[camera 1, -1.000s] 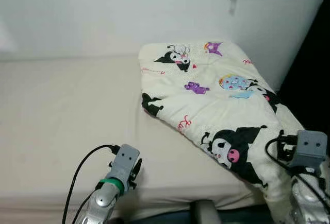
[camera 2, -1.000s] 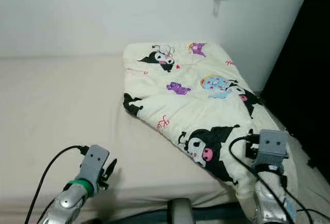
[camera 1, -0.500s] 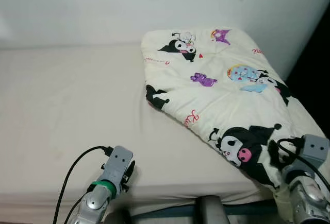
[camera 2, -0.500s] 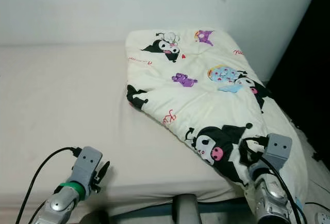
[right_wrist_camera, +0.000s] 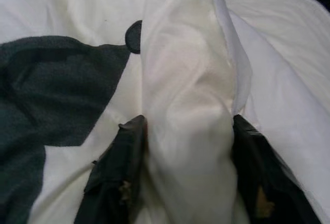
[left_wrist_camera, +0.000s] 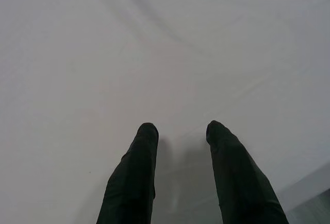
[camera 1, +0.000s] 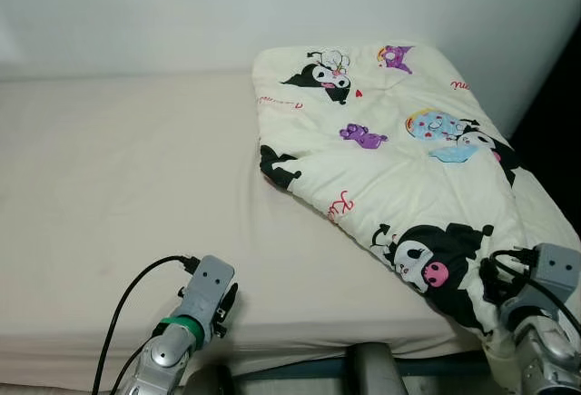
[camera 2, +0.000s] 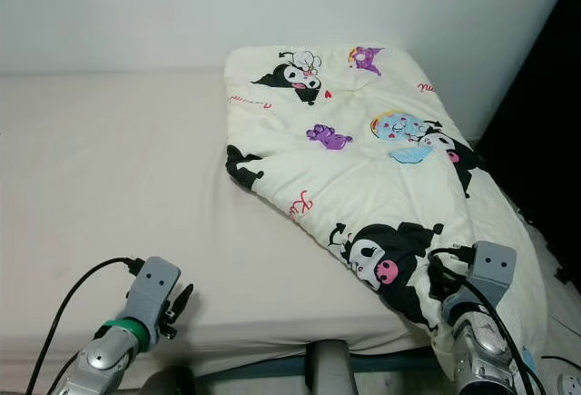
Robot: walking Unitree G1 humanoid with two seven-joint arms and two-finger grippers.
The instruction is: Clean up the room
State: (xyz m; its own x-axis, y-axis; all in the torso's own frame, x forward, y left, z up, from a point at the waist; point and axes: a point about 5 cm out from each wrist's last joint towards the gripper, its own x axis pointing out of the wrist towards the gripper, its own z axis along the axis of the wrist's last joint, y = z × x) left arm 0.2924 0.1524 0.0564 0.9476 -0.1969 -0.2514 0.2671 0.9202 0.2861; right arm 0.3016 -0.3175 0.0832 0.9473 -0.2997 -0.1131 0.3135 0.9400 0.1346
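A cream quilt (camera 1: 399,159) printed with black, purple and blue cartoon figures lies folded on the right part of a bare cream mattress (camera 1: 118,186). Its near corner hangs over the bed's front edge. My right gripper (right_wrist_camera: 188,121) is at that corner, with a thick fold of the quilt (right_wrist_camera: 185,95) pinched between its two black fingers. My left gripper (left_wrist_camera: 181,128) hovers just over the bare mattress near the front edge, open, with nothing between its fingers (left_wrist_camera: 139,167).
A white wall (camera 1: 182,4) runs along the far side of the bed. A dark gap (camera 1: 558,104) lies to the right of the bed. The mattress's front edge (camera 1: 300,345) is right before me, with a grey rounded part (camera 1: 372,372) below it.
The whole picture has shifted, so the camera moved. The right arm sits a little lower in view. The right gripper stays at the quilt's near corner.
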